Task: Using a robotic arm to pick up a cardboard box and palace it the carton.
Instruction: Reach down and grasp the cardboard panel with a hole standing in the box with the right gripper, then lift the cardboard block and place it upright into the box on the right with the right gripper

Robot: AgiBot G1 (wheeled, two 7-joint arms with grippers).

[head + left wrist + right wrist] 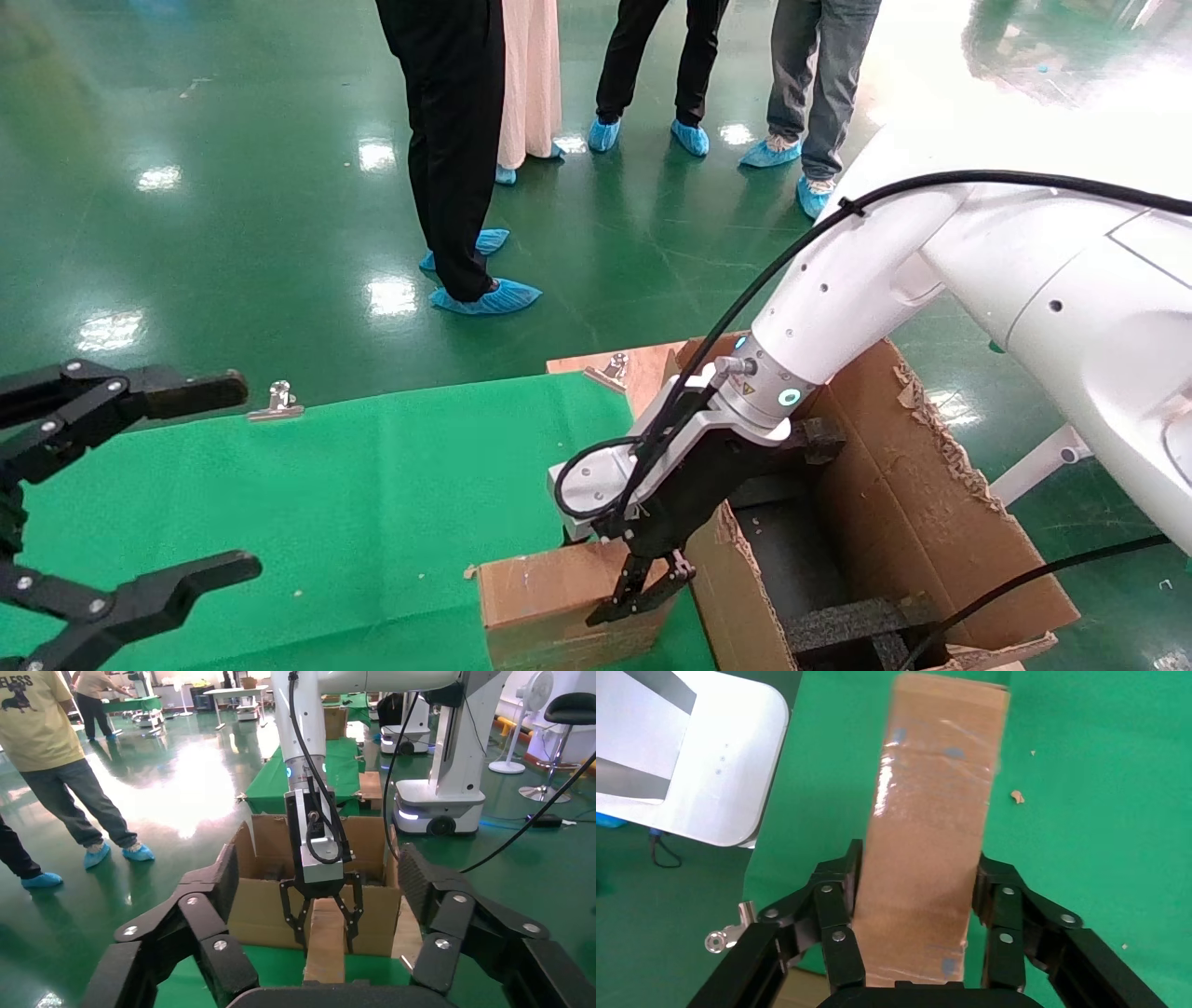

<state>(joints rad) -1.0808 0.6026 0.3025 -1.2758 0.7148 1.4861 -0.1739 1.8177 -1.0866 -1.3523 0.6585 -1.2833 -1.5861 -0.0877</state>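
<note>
Right gripper: your right gripper (641, 589) is around the cardboard box (559, 606), its fingers (838, 903) still closing on the box's two broad faces, one on each side.
Cardboard box: it stands on its narrow edge on the green cloth (372, 503), just beside the carton (917, 522) wall; you cannot tell whether it touches that wall.
Left gripper: your left gripper (140, 494) hovers spread wide over the cloth's left side, well apart from the box, holding nothing.
Carton: open, with ragged flaps and black foam (852, 624) inside.
Right wrist view only: you see shiny tape along the box's narrow top face (926, 846).
Left wrist view only: you see the box (325, 941) edge-on between the right gripper's (325, 913) fingers, the carton (263, 903) behind.
Farther off: people in blue shoe covers (484, 298) stand on the green floor.
</note>
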